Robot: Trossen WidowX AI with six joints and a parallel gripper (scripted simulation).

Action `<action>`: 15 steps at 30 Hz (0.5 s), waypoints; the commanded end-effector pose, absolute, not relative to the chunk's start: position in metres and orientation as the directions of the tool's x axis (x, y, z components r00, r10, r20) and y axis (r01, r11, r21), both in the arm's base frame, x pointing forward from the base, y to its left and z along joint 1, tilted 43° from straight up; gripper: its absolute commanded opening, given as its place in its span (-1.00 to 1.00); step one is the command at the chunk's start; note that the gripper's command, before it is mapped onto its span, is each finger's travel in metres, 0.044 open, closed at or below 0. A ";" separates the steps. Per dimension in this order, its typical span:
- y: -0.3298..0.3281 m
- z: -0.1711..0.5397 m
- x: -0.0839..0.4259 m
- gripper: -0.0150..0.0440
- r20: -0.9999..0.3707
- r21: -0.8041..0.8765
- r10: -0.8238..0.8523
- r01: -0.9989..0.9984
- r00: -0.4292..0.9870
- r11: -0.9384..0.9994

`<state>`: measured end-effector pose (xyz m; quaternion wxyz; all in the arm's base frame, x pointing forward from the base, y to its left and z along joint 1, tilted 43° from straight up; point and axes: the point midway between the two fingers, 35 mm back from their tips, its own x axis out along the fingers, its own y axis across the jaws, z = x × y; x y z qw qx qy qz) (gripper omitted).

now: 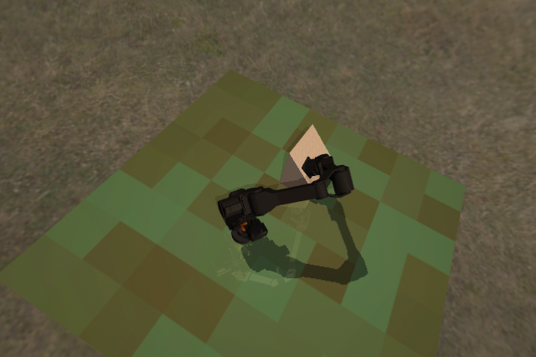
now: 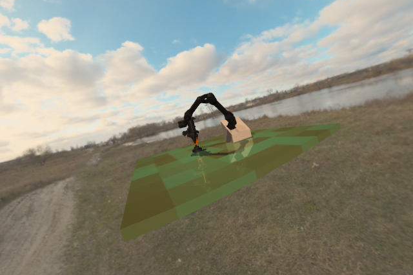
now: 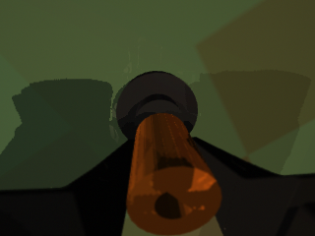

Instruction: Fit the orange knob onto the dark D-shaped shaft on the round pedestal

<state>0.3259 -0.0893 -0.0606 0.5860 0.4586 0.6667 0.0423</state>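
Note:
The orange knob (image 1: pixel 244 226) (image 2: pixel 195 141) (image 3: pixel 164 152) is a tall cylinder with a dark hole showing in its top end in the wrist view. My gripper (image 1: pixel 248 229) (image 2: pixel 195 139) (image 3: pixel 162 144) is shut on it, one dark finger on each side. The dark round pedestal (image 1: pixel 238 236) (image 2: pixel 197 149) (image 3: pixel 135 98) stands directly below. The knob's lower end is over the pedestal's middle and looks roughly upright. The shaft is hidden by the knob, and I cannot tell how far down the knob sits on it.
The arm's base stands on a pale wooden block (image 1: pixel 310 145) (image 2: pixel 241 135) behind the gripper. The green and brown checked table top (image 1: pixel 160 275) (image 2: pixel 150 198) is glossy and shows reflections and the arm's shadow. Grass lies beyond its edges.

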 end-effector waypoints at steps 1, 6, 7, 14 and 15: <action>-0.087 -0.060 0.326 -0.49 -0.744 0.590 0.658 0.575 0.115 0.566; -0.087 -0.061 0.327 -0.49 -0.744 0.590 0.658 0.575 0.115 0.566; -0.087 -0.061 0.327 -0.49 -0.744 0.590 0.658 0.575 0.115 0.566; -0.090 -0.059 0.328 -0.49 -0.744 0.590 0.658 0.575 0.115 0.566; -0.090 -0.058 0.328 -0.49 -0.744 0.590 0.658 0.575 0.115 0.566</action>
